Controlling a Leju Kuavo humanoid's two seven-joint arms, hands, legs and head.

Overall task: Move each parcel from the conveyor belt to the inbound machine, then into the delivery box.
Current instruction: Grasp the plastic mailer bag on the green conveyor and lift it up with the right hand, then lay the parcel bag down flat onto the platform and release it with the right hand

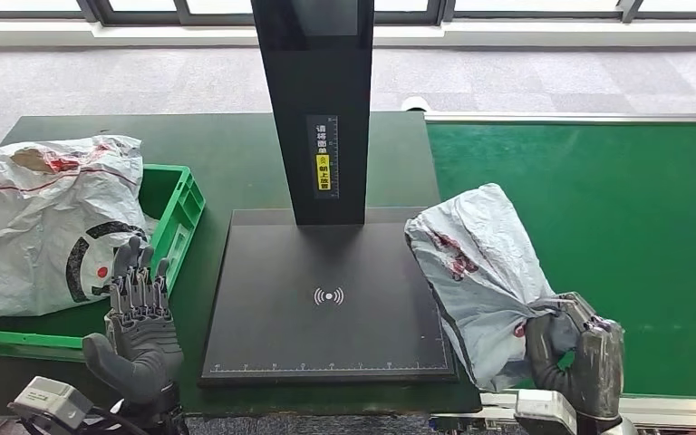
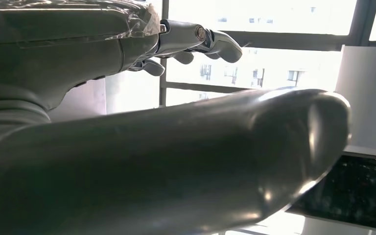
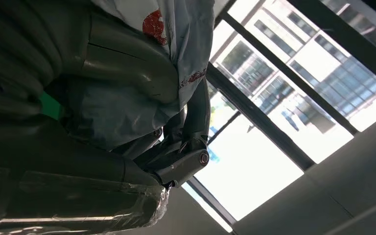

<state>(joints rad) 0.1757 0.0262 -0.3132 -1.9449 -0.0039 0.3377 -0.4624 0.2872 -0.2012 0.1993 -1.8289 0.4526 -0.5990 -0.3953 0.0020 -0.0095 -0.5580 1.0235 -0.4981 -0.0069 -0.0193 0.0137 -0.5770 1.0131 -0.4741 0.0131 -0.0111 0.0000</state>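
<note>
Gripping only a bunched corner, the right robot hand [image 1: 573,358] holds the crumpled grey plastic mailer parcel with red print [image 1: 478,272], which overlaps the right edge of the flat black scanning platform of the inbound machine [image 1: 326,304], beside the green conveyor belt [image 1: 616,236]. The soft bag could slide out of that grasp, or hang half off the platform and miss the reading mark. The left robot hand [image 1: 140,317] is empty, fingers apart, near the green plastic delivery crate [image 1: 179,213]. Count: two parcels, one held and one white printed sack parcel [image 1: 41,222] in the crate; one platform; one crate; two hands.
</note>
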